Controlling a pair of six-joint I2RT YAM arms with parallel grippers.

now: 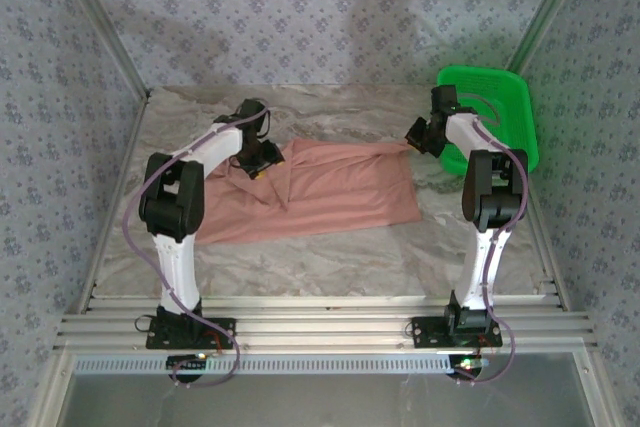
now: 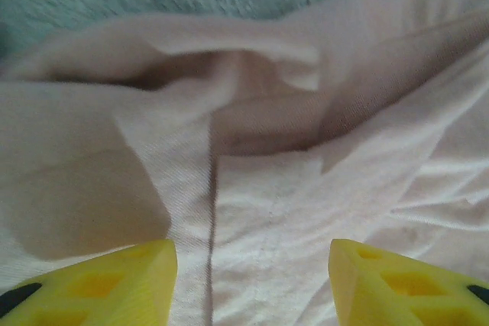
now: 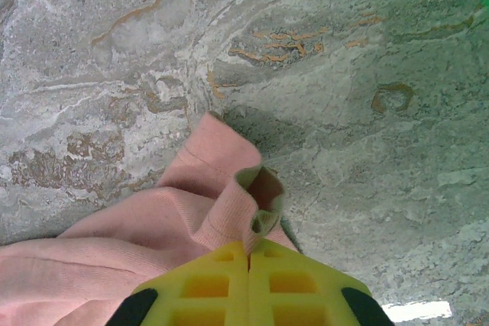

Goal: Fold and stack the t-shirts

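My salmon-pink t-shirt (image 1: 330, 192) lies spread across the middle of the marbled table (image 1: 340, 112) in the overhead view. It is rumpled along its upper left edge and flatter toward the lower right.

My left gripper (image 1: 262, 159) sits low over the shirt's upper left part, left of centre in the overhead frame. In the left wrist view my two yellow fingers (image 2: 107, 280) stand in the bottom corners with a wide gap between them, unclenched. Pink cloth runs across that gap, with a seam coming down the middle of the frame and a raised fold with a dark hollow in the upper half. I cannot tell whether the fingertips touch the cloth.

My right gripper (image 1: 415, 135) is at the shirt's upper right corner, right of centre in the overhead frame. It is just left of the green basket (image 1: 500, 97), which sits at the table's upper right corner. The shirt's corner is drawn out into a point toward this gripper. In the right wrist view my yellow fingers (image 3: 199, 288) are pressed together at bottom centre, clenched on a bunched fold of the shirt. The cloth curls out from between the tips, a hemmed edge loops open just above them, and the rest trails off to the lower left. Veined table surface lies above and to the right of the pinched corner.
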